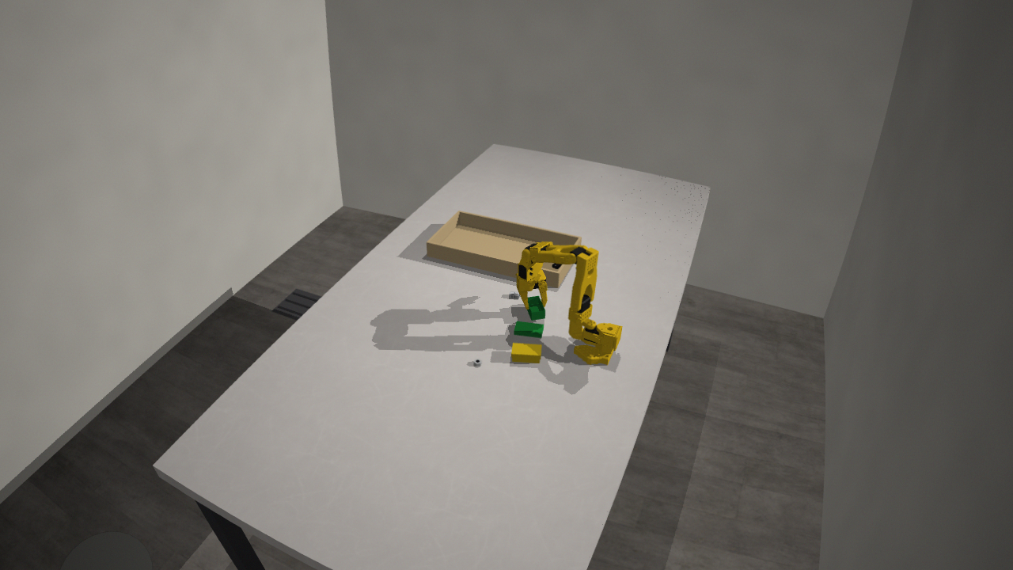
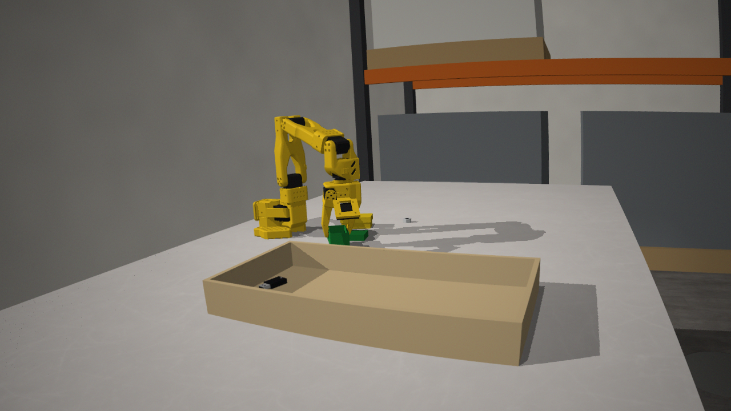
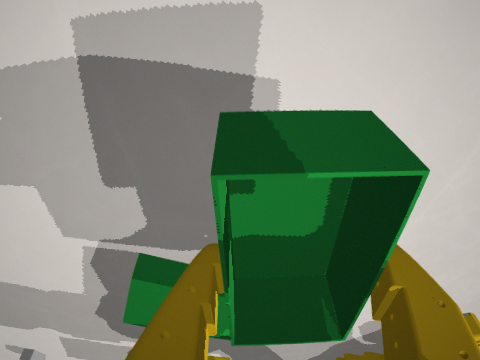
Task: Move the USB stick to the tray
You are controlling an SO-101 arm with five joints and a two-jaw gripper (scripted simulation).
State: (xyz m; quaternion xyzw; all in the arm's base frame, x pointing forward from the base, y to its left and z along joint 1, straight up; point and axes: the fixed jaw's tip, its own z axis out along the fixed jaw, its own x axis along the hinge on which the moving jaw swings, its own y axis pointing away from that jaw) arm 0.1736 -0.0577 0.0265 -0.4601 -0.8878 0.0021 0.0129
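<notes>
My gripper (image 1: 536, 305) (image 2: 337, 230) (image 3: 306, 250) is shut on the green box base (image 1: 537, 312) (image 2: 338, 238) (image 3: 300, 145), one finger on each side. The base looks empty and tilted, open side up towards the wrist camera. It hangs low over the table, its shadow apart from it in the wrist view. The green lid (image 1: 528, 330) (image 2: 359, 234) (image 3: 145, 302) lies on the table just beside it, partly hidden behind a finger in the wrist view. The black USB stick (image 1: 556, 265) (image 2: 276, 281) lies in the tray (image 1: 467, 264) (image 2: 368, 319), near its end on the robot's side.
A yellow box (image 1: 526, 352) (image 2: 365, 220) stands beyond the green lid from the tray. A small grey ring-like part (image 1: 477, 362) (image 2: 407, 220) lies on the table beside it. Another small metallic part (image 1: 513, 296) lies between the held base and the tray's near wall.
</notes>
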